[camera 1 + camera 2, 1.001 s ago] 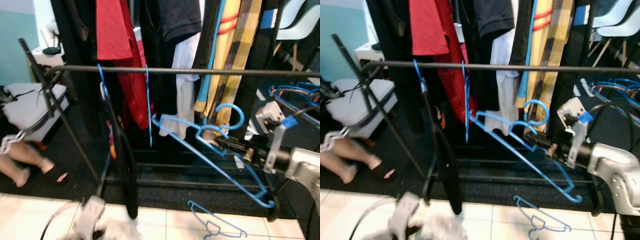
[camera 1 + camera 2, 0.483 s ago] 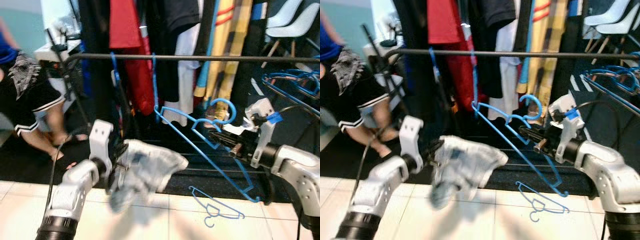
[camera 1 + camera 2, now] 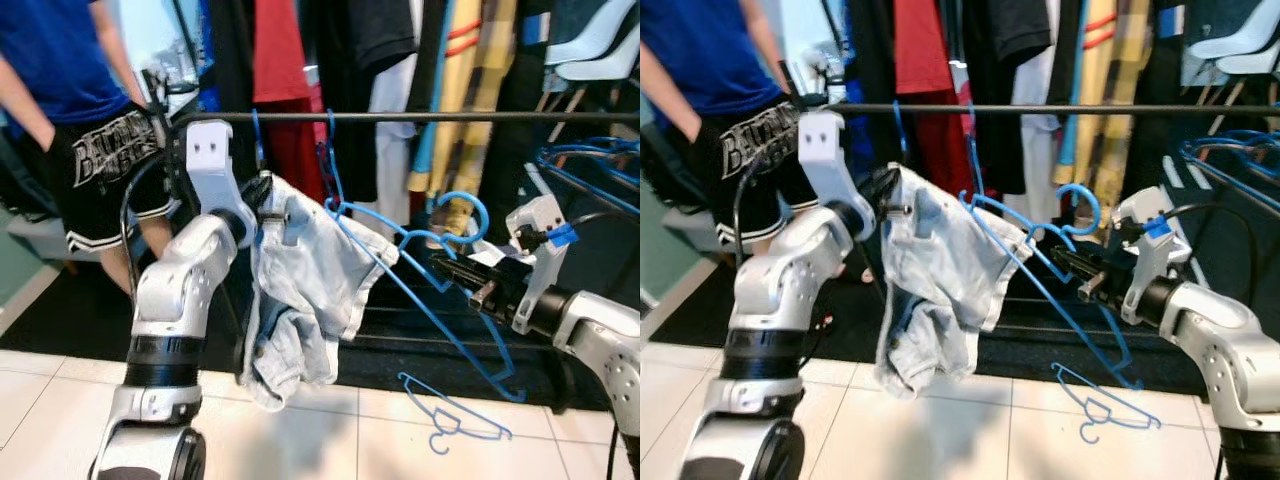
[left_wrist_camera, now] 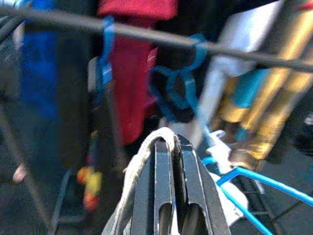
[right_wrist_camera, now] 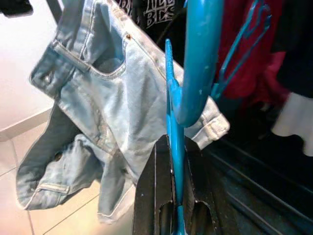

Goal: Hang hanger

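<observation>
Lifting pale denim shorts (image 3: 300,290) clamped in left gripper (image 3: 268,205) up beside the rail (image 3: 420,117), now meeting blue hanger (image 3: 420,290) pinched in right gripper (image 3: 450,272), ready for threading

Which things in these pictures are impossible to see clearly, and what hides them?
- Person: head cut off by the top edge in the eye views.
- Clothes rail and the garments behind it: blurred in the left wrist view.
- Blue hanger: part of it is hidden by the right gripper.
- Blue hangers at far right: cut off by the right edge.
</observation>
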`<state>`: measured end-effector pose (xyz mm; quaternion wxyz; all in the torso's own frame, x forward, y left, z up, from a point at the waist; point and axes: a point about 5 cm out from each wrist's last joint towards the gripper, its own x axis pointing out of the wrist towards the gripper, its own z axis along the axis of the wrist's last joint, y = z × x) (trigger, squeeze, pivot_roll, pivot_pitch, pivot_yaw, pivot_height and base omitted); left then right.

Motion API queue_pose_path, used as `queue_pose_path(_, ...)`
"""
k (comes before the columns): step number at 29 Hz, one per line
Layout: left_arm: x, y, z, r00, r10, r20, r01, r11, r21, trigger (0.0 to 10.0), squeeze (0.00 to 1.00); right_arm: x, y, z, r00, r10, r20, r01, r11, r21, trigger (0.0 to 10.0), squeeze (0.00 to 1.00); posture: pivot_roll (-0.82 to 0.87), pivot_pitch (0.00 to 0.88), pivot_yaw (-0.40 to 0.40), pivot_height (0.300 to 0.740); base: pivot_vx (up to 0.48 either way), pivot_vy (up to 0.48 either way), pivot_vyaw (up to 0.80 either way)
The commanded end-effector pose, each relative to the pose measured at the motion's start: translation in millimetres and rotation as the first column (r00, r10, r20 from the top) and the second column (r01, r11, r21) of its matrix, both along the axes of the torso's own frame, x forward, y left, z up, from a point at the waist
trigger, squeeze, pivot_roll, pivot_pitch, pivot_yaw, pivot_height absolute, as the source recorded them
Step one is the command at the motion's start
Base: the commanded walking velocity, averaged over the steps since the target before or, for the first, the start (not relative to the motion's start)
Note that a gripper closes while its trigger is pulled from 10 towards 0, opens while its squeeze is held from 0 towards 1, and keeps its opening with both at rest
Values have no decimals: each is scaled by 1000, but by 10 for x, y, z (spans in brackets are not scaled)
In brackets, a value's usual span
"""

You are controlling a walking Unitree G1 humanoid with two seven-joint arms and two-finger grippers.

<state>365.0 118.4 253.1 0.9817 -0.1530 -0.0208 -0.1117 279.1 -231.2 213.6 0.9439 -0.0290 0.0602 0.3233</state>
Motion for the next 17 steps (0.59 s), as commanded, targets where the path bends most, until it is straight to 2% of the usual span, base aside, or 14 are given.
queue_pose_path(1,41,14,71,999,27,-21,-28,999,-25,10000,0,-32,-26,68,1000,-1,30,1,1000,4,10000,0,-145,0,85,740,0,0,0)
queue_pose_path(3,108,-13,98,991,79,-106,-82,996,-28,10000,0,-147,-105,139,999,36,38,-36,999,-5,10000,0,-149,0,88,740,0,0,0)
queue_pose_path(5,125,-19,97,986,100,-137,-103,994,-20,10000,0,-200,-130,162,998,59,35,-58,998,-8,10000,0,-148,0,88,740,0,0,0)
queue_pose_path(8,132,-15,88,981,118,-154,-120,993,-3,10000,0,-256,-156,174,996,82,25,-82,996,-19,10000,0,-147,0,88,740,0,0,0)
queue_pose_path(9,138,-24,93,979,128,-159,-127,992,18,10000,0,-333,-168,178,993,122,5,-122,992,-33,10000,0,-152,0,92,740,0,0,0)
queue_pose_path(10,138,-24,93,979,128,-159,-127,992,18,10000,0,-333,-168,178,993,122,5,-122,992,-33,10000,0,-152,0,92,740,0,0,0)
queue_pose_path(11,143,-49,94,978,122,-169,-121,993,18,10000,0,-423,-155,175,984,175,-28,-176,983,-41,10000,0,-152,0,92,740,0,0,0)
queue_pose_path(13,143,-49,94,978,122,-169,-121,993,18,10000,0,-423,-155,175,984,175,-28,-176,983,-41,10000,0,-152,0,92,740,0,0,0)
queue_pose_path(14,145,-116,117,979,100,-180,-100,995,11,10000,0,-591,-84,161,955,281,-90,-286,957,-46,10000,0,-154,0,93,740,0,0,0)
queue_pose_path(16,145,-116,117,979,100,-180,-100,995,11,10000,0,-591,-84,161,955,281,-90,-286,957,-46,10000,0,-154,0,93,740,0,0,0)
queue_pose_path(17,141,-158,143,980,87,-177,-90,996,-8,10000,0,-628,-32,162,944,314,-102,-319,947,-36,10000,0,-154,0,93,740,0,0,0)
